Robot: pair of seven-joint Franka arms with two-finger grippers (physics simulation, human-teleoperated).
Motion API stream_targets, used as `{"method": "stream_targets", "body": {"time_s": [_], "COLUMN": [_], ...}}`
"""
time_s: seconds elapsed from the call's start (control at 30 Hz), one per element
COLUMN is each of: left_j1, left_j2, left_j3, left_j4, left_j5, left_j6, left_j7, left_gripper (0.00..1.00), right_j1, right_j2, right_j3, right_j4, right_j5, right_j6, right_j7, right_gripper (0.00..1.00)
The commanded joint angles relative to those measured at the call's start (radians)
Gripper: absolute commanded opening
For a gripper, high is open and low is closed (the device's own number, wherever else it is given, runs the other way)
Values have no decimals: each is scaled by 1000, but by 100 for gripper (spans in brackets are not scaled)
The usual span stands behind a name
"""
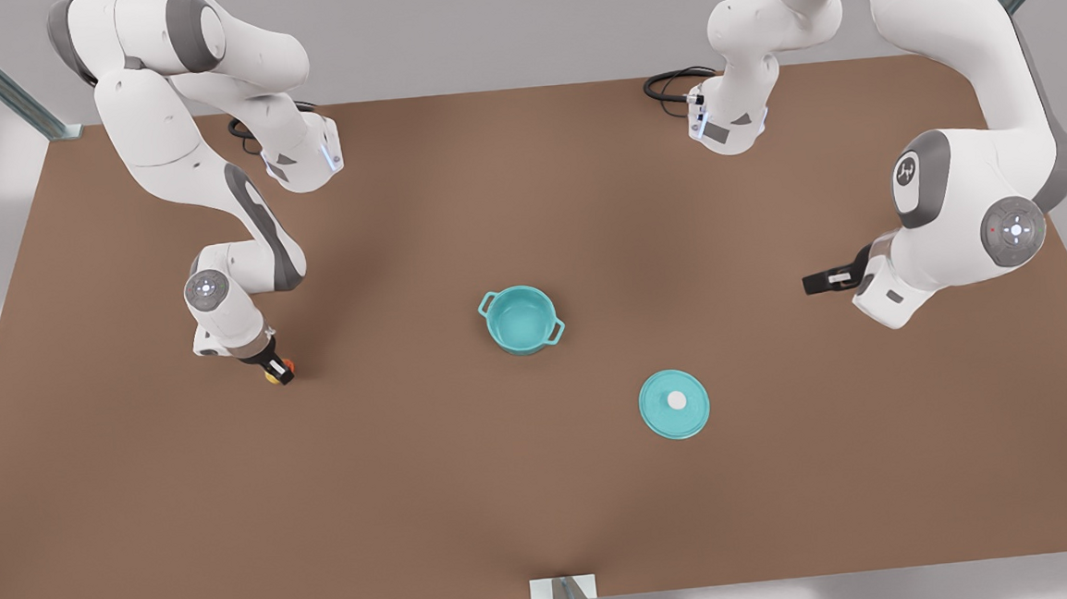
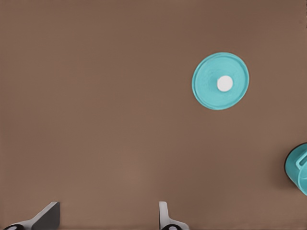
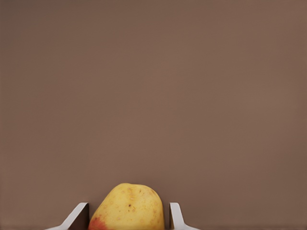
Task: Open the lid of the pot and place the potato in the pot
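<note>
the potato (image 3: 128, 207), a smooth oval yellow lump with an orange-red patch, sits on the matte brown table (image 1: 547, 521) at the front view's left, between the fingers (image 3: 76, 214) of the right gripper (image 1: 278, 369). the fingers stand just beside its flanks; whether they press it i cannot tell. the pot (image 1: 521, 319), round glossy teal with two small loop handles, stands open at the table's middle. the pot lid (image 1: 674, 404), a flat teal disc with a white knob, lies on the table nearer the camera and to the pot's right. the left gripper (image 1: 820, 282) hangs at the front view's right with fingers (image 2: 47, 215) spread wide, holding nothing.
</note>
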Motion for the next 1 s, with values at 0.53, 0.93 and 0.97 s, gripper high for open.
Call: {"method": "stream_targets", "body": {"time_s": [0.53, 0.93, 0.97], "left_j1": [-2, -3, -3], "left_j2": [1, 1, 1], "left_j3": [-2, -2, -2], "left_j4": [1, 1, 1], "left_j5": [1, 3, 3], "left_j6": [-6, -9, -9], "left_j7": [117, 106, 106], "left_gripper": [100, 100, 100], "right_j1": [1, 84, 109], "right_j2": [-19, -172, -182], "right_j3": [0, 6, 6], "right_j4": [-16, 27, 44], "right_j5": [0, 9, 9], "right_j6": [6, -270, -306], "right_j7": [22, 120, 145], "right_gripper": [59, 58, 58]}}
